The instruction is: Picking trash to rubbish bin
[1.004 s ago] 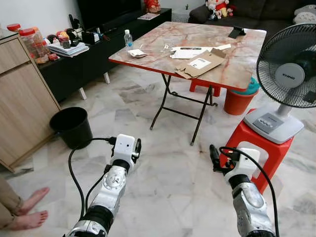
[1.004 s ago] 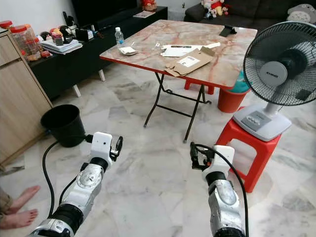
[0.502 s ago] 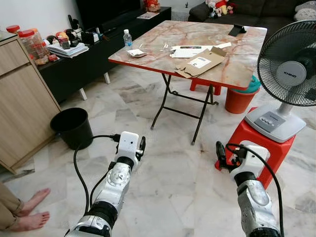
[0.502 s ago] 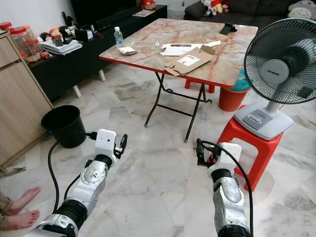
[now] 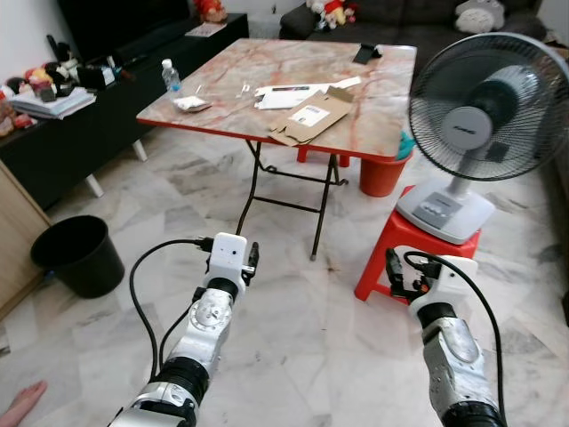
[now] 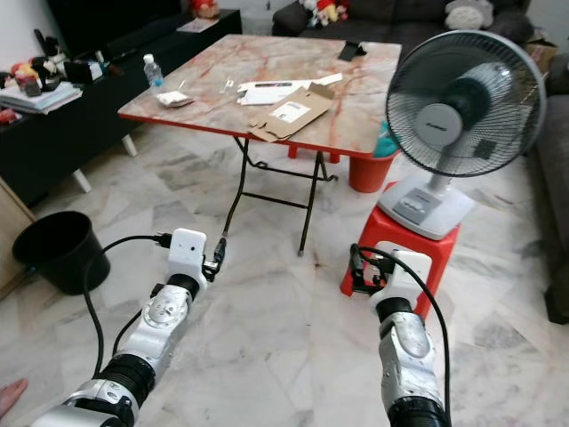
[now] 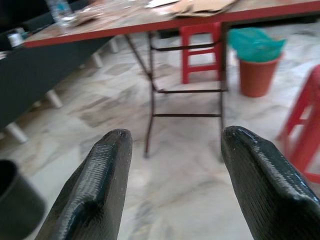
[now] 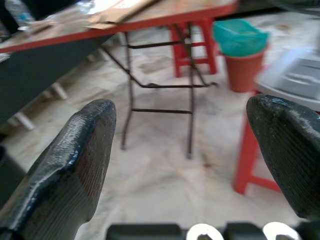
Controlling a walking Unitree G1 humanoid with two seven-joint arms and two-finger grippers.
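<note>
Cardboard scrap (image 5: 310, 114) and papers (image 5: 284, 92) lie on marble table (image 5: 391, 107); black rubbish bin (image 5: 76, 254) on floor, far left. Left gripper (image 7: 172, 165) & right gripper (image 8: 187, 150) both spread, empty, held high over floor, at about table-top height.

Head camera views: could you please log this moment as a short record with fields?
setting: living room, marble floor
table: folding, marble top
on table: flattened cardboard, papers, water bottle, crumpled wrapper
black bin: on the floor, on the robot's left
fan: on red stool, to the right
left end effector: open, holding nothing
right end effector: open, holding nothing
task status: no trash picked up yet
</note>
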